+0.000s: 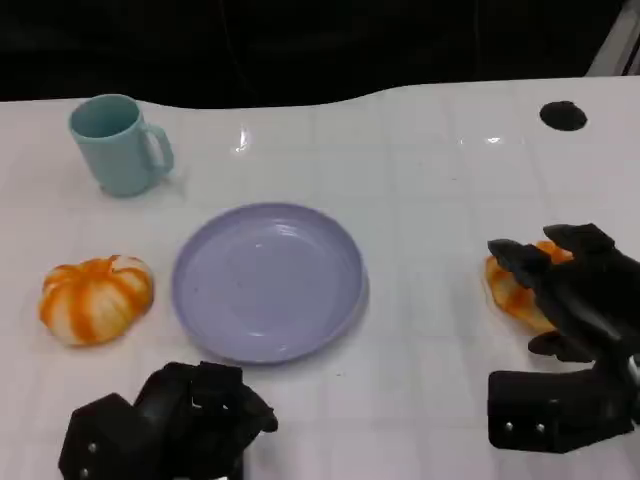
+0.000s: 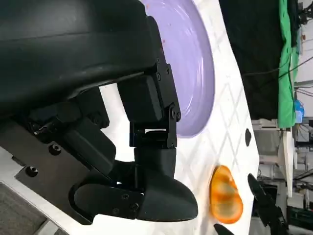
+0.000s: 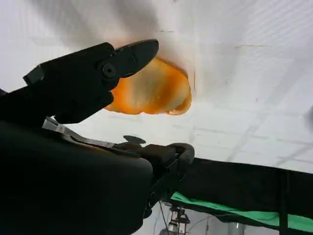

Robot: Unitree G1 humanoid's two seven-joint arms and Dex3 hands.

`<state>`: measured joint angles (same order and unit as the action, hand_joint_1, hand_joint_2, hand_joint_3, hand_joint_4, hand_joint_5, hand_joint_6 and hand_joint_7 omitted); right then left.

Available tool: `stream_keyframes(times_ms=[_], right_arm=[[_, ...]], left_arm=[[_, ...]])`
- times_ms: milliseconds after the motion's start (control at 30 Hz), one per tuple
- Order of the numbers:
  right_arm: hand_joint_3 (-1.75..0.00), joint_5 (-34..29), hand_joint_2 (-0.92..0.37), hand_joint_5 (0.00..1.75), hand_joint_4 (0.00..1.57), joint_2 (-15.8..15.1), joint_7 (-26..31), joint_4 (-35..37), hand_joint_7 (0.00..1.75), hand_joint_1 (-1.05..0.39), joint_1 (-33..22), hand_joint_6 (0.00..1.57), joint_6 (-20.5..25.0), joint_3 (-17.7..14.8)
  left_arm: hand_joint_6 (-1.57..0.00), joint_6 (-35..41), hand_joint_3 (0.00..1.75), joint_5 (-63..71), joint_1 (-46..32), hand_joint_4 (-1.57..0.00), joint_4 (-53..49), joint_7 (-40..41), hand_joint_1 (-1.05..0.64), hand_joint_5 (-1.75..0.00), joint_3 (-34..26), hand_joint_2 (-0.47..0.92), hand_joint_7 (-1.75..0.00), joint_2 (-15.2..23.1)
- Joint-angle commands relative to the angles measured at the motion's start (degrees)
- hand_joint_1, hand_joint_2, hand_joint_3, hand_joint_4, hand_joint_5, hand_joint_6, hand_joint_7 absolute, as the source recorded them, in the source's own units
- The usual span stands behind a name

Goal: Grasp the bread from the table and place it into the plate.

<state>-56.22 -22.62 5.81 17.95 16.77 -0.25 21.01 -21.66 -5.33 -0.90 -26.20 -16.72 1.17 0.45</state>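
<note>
An orange glazed bread (image 1: pixel 512 290) lies on the white table at the right, also seen in the right wrist view (image 3: pixel 151 90) and the left wrist view (image 2: pixel 226 196). My right hand (image 1: pixel 575 290) hovers over its right side, fingers (image 3: pixel 129 56) spread above and beside it, without a visible grip. The lavender plate (image 1: pixel 268 282) sits empty at the table's middle, to the left of the bread. Near the front edge, below the plate (image 2: pixel 193 63), my left hand (image 1: pixel 190 415) rests with its fingers (image 2: pixel 146 103) curled in and nothing in them.
An orange-and-white striped pumpkin-shaped bun (image 1: pixel 96 298) lies left of the plate. A light blue mug (image 1: pixel 118 145) stands at the back left. A black round hole (image 1: pixel 563 115) marks the table's far right. White tabletop separates the plate from the bread.
</note>
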Motion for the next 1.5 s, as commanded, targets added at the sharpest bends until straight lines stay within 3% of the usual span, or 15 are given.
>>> stream_keyframes(times_ms=[33,333,467,567,667,733,767,833,867,933,1000,1067,1433,1500], right_arm=[[-0.01,0.54,-0.76,0.34,0.02,0.21,1.38,4.0,0.0,-0.21,2.8,0.29,0.7,1.14],[0.0,2.02,-0.76,0.3,0.05,0.95,3.12,11.62,0.0,-0.23,6.82,0.28,0.94,3.26],[-0.01,3.31,-0.78,0.27,0.14,1.63,4.78,15.17,0.01,-0.23,8.22,0.31,-0.04,3.52],[-0.01,3.84,-0.81,0.21,0.26,1.99,6.26,17.98,0.02,-0.25,9.51,0.38,-0.57,4.11],[-0.01,4.72,-0.85,0.17,0.52,2.26,8.69,21.05,0.05,-0.24,10.82,0.6,-2.21,4.49],[-0.03,5.9,-0.9,0.2,0.79,2.44,10.96,23.16,0.08,-0.23,11.51,0.8,-4.36,4.28],[-0.05,6.42,-0.91,0.26,0.93,2.46,13.15,24.49,0.11,-0.24,11.81,0.9,-6.15,4.19],[-0.08,6.91,-0.92,1.01,0.92,2.34,16.32,26.73,0.17,-0.22,12.47,1.14,-8.64,4.58],[-0.08,6.79,-0.92,1.44,0.88,2.22,17.65,27.7,0.56,-0.23,12.82,1.08,-9.51,4.99],[-0.07,6.52,-0.92,1.68,0.89,2.1,20.35,29.42,1.22,-0.22,13.36,0.85,-11.14,5.65],[-0.12,6.5,-0.92,1.73,0.87,2.19,22.11,30.4,1.56,-0.22,13.69,0.71,-11.87,5.98],[-0.15,6.61,-0.92,1.74,0.84,2.29,23.33,31.06,1.71,-0.21,13.94,0.64,-12.25,6.17],[-0.22,6.68,-0.86,1.75,0.87,2.15,27.25,31.77,1.75,-0.19,14.52,0.62,-12.88,6.79],[-0.65,6.55,-0.63,1.75,0.87,2.17,28.57,31.98,1.75,-0.2,14.55,0.63,-13.14,6.9]], left_arm=[[-1.46,0.0,0.66,0.31,-0.21,-1.57,0.37,0.54,-1.05,-1.18,-0.34,0.55,-0.66,0.61],[-1.46,-0.09,0.68,0.3,-0.19,-1.57,0.2,0.41,-1.05,-1.19,-0.44,0.54,-0.67,0.81],[-1.46,0.16,0.68,0.1,-0.36,-1.57,0.43,0.42,-1.05,-1.19,-0.51,0.54,-0.67,0.71],[-1.46,0.3,0.68,-0.01,-0.51,-1.57,0.66,0.44,-1.05,-1.19,-0.54,0.54,-0.67,0.63],[-1.46,0.55,0.68,0.13,-0.65,-1.57,0.93,0.63,-1.05,-1.19,-0.49,0.53,-0.67,0.62],[-1.46,0.56,0.68,0.27,-0.67,-1.57,0.98,0.72,-1.05,-1.19,-0.45,0.54,-0.67,0.65],[-1.46,0.58,0.68,0.29,-0.66,-1.57,0.99,0.74,-1.05,-1.19,-0.46,0.54,-0.68,0.65],[-1.46,0.43,0.68,0.24,-0.61,-1.57,0.86,0.67,-1.05,-1.19,-0.49,0.54,-0.68,0.65],[-1.46,0.31,0.68,0.21,-0.56,-1.57,0.72,0.61,-1.05,-1.19,-0.52,0.54,-0.68,0.66],[-1.46,0.13,0.68,0.38,-0.53,-1.57,0.67,0.71,-1.05,-1.19,-0.5,0.54,-0.68,0.7],[-1.46,-0.01,0.69,0.4,-0.5,-1.57,0.65,0.68,-1.05,-1.19,-0.5,0.54,-0.68,0.73],[-1.46,0.0,0.69,0.35,-0.49,-1.57,0.69,0.67,-1.05,-1.19,-0.51,0.54,-0.68,0.69],[-1.46,0.22,0.7,0.41,-0.4,-1.57,0.67,0.74,-1.05,-1.19,-0.52,0.53,-0.68,0.74],[-1.46,-0.03,0.7,0.48,-0.33,-1.57,0.41,0.76,-1.05,-1.19,-0.53,0.53,-0.69,0.76]])
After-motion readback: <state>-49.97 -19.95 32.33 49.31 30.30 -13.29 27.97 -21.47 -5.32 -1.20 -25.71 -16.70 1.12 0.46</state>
